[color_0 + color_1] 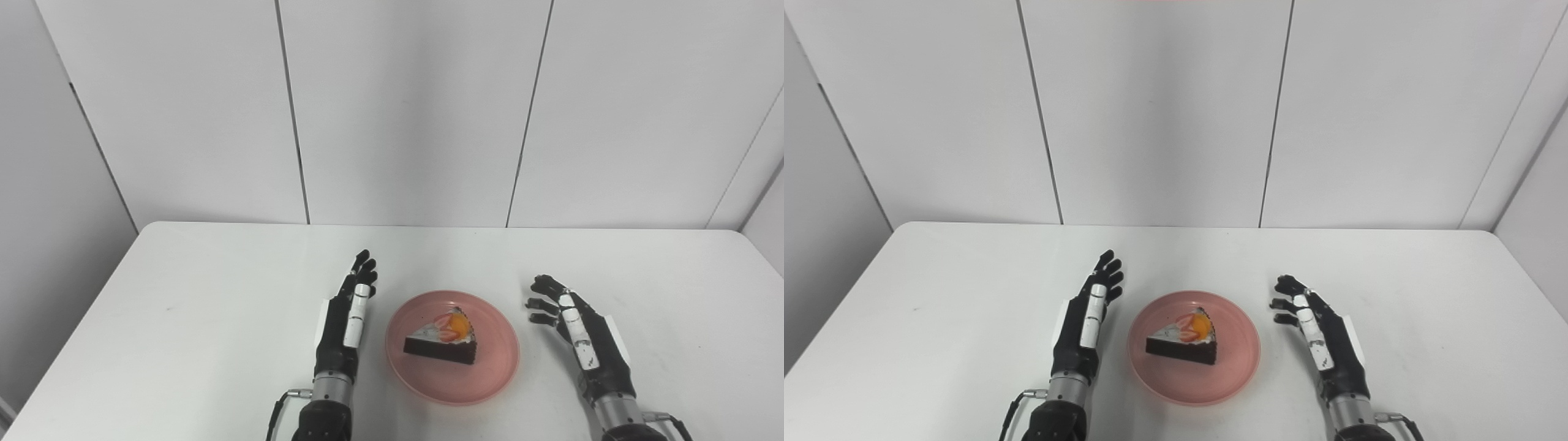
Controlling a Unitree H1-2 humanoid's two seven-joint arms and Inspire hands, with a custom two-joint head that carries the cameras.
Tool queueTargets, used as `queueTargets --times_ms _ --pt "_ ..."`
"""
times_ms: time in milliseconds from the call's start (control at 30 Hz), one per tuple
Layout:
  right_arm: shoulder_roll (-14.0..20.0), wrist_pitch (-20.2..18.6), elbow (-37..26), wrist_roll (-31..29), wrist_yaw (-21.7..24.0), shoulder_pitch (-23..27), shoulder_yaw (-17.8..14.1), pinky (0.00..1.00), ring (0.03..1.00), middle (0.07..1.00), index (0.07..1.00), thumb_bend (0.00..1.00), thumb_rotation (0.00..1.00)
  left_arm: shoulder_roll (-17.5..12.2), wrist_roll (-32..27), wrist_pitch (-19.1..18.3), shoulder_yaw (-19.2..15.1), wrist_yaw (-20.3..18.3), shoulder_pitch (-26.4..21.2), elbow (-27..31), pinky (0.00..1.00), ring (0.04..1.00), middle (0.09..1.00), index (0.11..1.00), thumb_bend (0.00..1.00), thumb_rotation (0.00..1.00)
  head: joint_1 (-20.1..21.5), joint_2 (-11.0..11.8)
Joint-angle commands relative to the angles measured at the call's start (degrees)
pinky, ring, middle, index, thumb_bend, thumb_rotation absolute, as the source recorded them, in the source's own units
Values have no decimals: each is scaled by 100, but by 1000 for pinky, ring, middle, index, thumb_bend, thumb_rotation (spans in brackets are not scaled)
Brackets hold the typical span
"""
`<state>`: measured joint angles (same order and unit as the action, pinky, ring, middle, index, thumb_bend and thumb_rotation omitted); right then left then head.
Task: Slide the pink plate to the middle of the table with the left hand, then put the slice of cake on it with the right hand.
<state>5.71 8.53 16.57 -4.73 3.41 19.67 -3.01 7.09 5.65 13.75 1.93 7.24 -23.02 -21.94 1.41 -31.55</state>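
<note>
A pink plate (490, 380) lies on the white table (214, 306) near the front middle. A slice of chocolate cake (442, 342) with strawberry and orange on top sits on the plate. My left hand (348, 312) is just left of the plate, fingers straight and apart, holding nothing. My right hand (572, 324) is just right of the plate, fingers a little curled and apart, holding nothing. Neither hand touches the plate. The same scene shows in the right eye view, with the plate (1234, 373), the cake (1185, 343), the left hand (1088, 312) and the right hand (1315, 334).
Grey wall panels (404, 110) stand behind the table's far edge. The table's left edge slants off at the left and its right edge at the far right.
</note>
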Motion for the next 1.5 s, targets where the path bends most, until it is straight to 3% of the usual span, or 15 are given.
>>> queueTargets --times_ms 0,400,500,867,1467 --pt "-78 -159 49 -185 43 31 -62 703 773 830 789 810 998 29 140 182 27 154 77 -130 939 951 970 909 737 1000 -5 -3" --pt "-135 -554 -25 -373 74 -78 -55 751 796 830 795 804 998 -208 -68 66 120 -257 373 -96 958 944 967 924 749 1000 107 -87" --pt "-191 -595 -35 -413 31 -113 -85 752 798 818 784 826 984 -352 -4 96 191 -372 446 -122 934 938 964 929 711 1000 78 -108" --pt "-262 -359 52 -476 40 -127 -105 831 845 839 769 839 973 -521 69 127 242 -368 454 -128 888 929 955 928 687 1000 136 -110" --pt "-236 -278 157 -522 126 -96 -106 816 830 839 769 871 944 -506 -112 151 168 -399 390 -148 905 930 958 936 727 1000 148 -78"
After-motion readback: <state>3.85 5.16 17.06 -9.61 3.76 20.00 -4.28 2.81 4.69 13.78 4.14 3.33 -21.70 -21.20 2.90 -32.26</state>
